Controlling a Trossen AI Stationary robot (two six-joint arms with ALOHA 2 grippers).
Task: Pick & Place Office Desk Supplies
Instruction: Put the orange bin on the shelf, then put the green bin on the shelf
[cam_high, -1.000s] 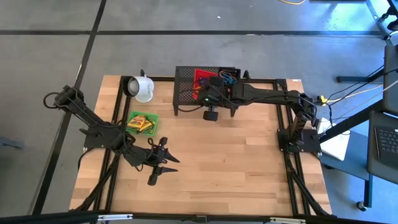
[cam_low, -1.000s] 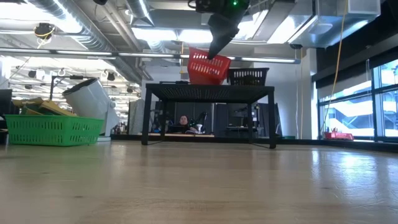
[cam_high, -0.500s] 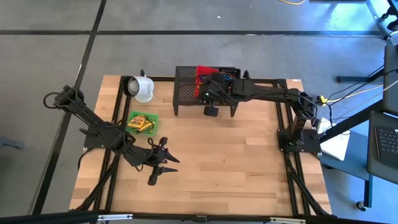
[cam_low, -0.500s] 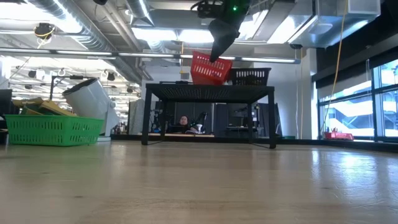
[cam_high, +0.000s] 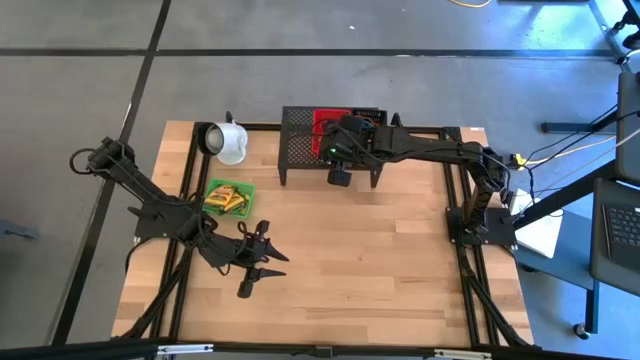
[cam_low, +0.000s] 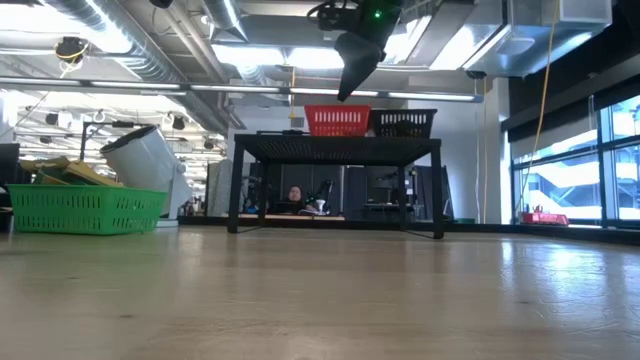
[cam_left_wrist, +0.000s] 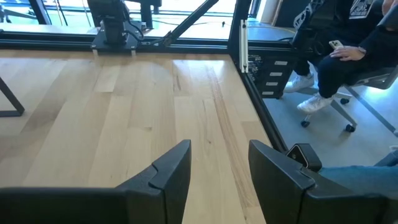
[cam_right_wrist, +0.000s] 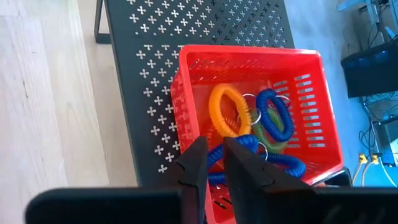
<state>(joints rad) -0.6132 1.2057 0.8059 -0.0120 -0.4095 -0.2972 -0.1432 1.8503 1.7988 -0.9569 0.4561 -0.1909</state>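
Observation:
A red basket (cam_right_wrist: 261, 118) sits level on top of the black mesh rack (cam_high: 296, 140), and it shows in the low view as red basket (cam_low: 338, 120). Coiled loops lie in it: an orange one (cam_right_wrist: 227, 112), blue ones (cam_right_wrist: 273, 112) and a green one. My right gripper (cam_low: 345, 92) hangs just above the basket's near wall, clear of the rim. Its fingers (cam_right_wrist: 200, 155) stand a narrow gap apart with nothing between them. My left gripper (cam_high: 262, 258) waits open above bare wood near the table's left front. A green basket (cam_high: 229, 196) holds yellow-and-green crayon boxes.
A white mug (cam_high: 228, 142) lies on its side at the far left. A black basket (cam_low: 405, 122) stands on the rack beside the red one. A seated person (cam_left_wrist: 348, 56) is beyond the table's edge. Bare wood fills the middle and front.
The red basket hung tilted from my right gripper's fingertips. It has come down and now sits level on the rack, apart from the fingers. My right gripper has stayed above it.

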